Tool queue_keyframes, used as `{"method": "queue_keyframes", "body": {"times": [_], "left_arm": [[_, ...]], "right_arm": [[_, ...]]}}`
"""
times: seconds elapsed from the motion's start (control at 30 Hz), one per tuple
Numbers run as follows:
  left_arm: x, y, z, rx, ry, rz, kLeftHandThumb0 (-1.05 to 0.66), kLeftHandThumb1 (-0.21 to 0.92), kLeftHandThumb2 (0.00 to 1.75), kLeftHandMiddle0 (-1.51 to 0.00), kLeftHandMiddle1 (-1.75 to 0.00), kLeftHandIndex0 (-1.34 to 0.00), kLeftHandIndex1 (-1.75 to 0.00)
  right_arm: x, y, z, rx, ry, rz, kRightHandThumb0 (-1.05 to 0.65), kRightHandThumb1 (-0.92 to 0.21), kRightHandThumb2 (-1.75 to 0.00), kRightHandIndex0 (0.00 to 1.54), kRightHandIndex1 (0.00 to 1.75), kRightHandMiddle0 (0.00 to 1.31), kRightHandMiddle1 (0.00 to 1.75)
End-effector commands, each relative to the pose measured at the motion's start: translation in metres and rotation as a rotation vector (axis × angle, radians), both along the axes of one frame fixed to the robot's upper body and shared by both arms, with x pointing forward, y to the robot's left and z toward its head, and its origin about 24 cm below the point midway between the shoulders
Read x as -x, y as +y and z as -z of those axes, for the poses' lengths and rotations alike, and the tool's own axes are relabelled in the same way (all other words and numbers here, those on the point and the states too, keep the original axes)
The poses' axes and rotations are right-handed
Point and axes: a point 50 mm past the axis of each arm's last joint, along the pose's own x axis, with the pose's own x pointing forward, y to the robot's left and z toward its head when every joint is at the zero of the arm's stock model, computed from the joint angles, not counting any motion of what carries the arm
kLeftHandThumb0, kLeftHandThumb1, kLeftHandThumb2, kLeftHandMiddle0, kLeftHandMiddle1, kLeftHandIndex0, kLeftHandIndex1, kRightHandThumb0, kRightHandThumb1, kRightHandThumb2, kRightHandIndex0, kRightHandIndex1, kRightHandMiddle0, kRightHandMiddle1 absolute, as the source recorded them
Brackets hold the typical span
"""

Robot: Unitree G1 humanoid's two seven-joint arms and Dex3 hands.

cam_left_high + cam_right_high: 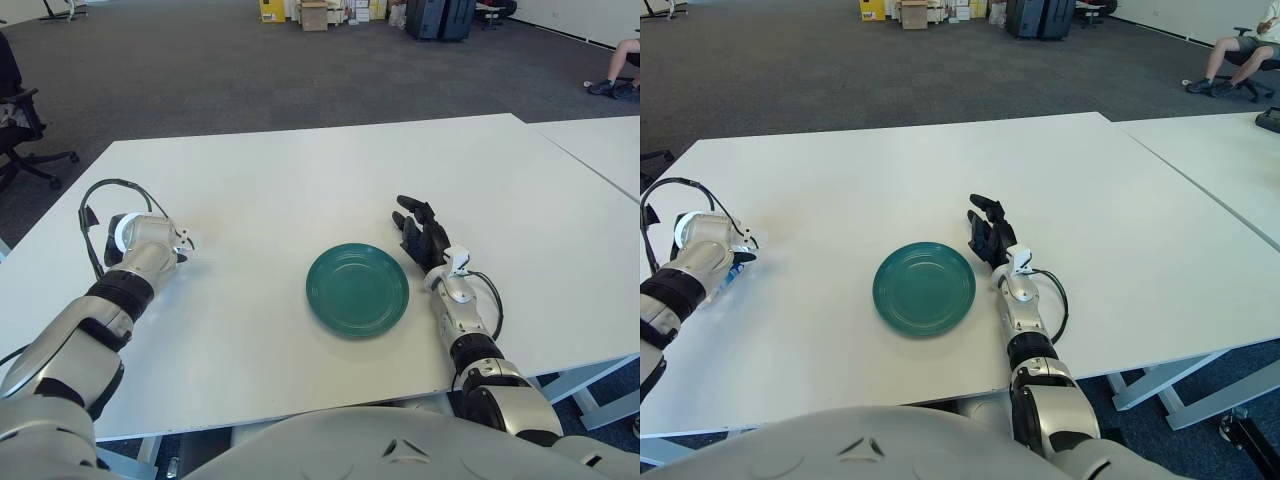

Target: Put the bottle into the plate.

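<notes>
A round green plate point(357, 290) lies on the white table point(300, 180), a little right of the middle. My left hand point(165, 248) is far to the left of the plate, low over the table, with the back of the wrist turned toward the camera. Its fingers are curled around the small bottle, which the hand almost wholly hides. Only a bit of the bottle's clear body and blue label point(732, 270) peeks out under the hand in the right eye view. My right hand point(420, 232) shows just right of the plate with its black fingers spread, holding nothing.
A second white table point(600, 140) stands close on the right across a narrow gap. An office chair point(20, 120) is off the table's left corner. Boxes and dark cases line the far wall, and a seated person's legs point(615, 70) show at top right.
</notes>
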Motion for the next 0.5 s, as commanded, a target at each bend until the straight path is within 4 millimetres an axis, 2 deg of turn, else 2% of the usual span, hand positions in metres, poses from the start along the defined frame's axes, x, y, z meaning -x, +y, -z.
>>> {"method": "queue_keyframes", "body": {"times": [0.0, 0.13, 0.17, 0.3, 0.33, 0.4, 0.47], "left_arm": [[0.013, -0.009, 0.029, 0.034, 0.107, 0.036, -0.97, 0.92, 0.38, -1.25, -1.75, -0.85, -1.75], [0.016, -0.009, 0.038, 0.036, 0.122, 0.067, -0.92, 0.92, 0.35, -1.22, -1.75, -0.79, -1.75], [0.019, -0.007, 0.046, 0.025, 0.130, 0.089, -0.91, 0.92, 0.35, -1.21, -1.75, -0.78, -1.75], [0.024, -0.002, 0.061, -0.023, 0.137, 0.149, -0.76, 0.91, 0.26, -1.18, -1.75, -0.64, -1.75], [0.025, -0.001, 0.063, -0.037, 0.131, 0.160, -0.64, 0.75, 0.54, -1.17, -1.75, -0.61, -1.71], [0.026, 0.000, 0.066, -0.061, 0.117, 0.177, -0.55, 0.60, 0.82, -1.18, -1.75, -0.58, -1.70], [0.027, 0.001, 0.067, -0.076, 0.106, 0.187, -0.50, 0.52, 0.95, -1.18, -1.75, -0.57, -1.68]], "right_arm": [[0.005, -0.003, 0.007, -0.014, 0.035, 0.012, -0.58, -0.92, -0.80, 0.36, 0.01, 0.00, 0.85], [0.005, -0.003, 0.007, -0.014, 0.032, 0.008, -0.58, -0.92, -0.80, 0.36, 0.01, 0.00, 0.85], [0.005, -0.003, 0.006, -0.015, 0.029, 0.007, -0.58, -0.92, -0.80, 0.36, 0.01, 0.00, 0.85], [0.005, -0.003, 0.005, -0.019, 0.025, 0.007, -0.58, -0.92, -0.80, 0.36, 0.01, 0.00, 0.85], [0.005, -0.003, 0.005, -0.020, 0.025, 0.007, -0.58, -0.92, -0.80, 0.36, 0.01, 0.00, 0.85], [0.006, -0.003, 0.005, -0.021, 0.024, 0.007, -0.58, -0.92, -0.79, 0.36, 0.01, 0.00, 0.85], [0.006, -0.003, 0.005, -0.022, 0.025, 0.006, -0.58, -0.92, -0.79, 0.36, 0.01, 0.00, 0.85]]}}
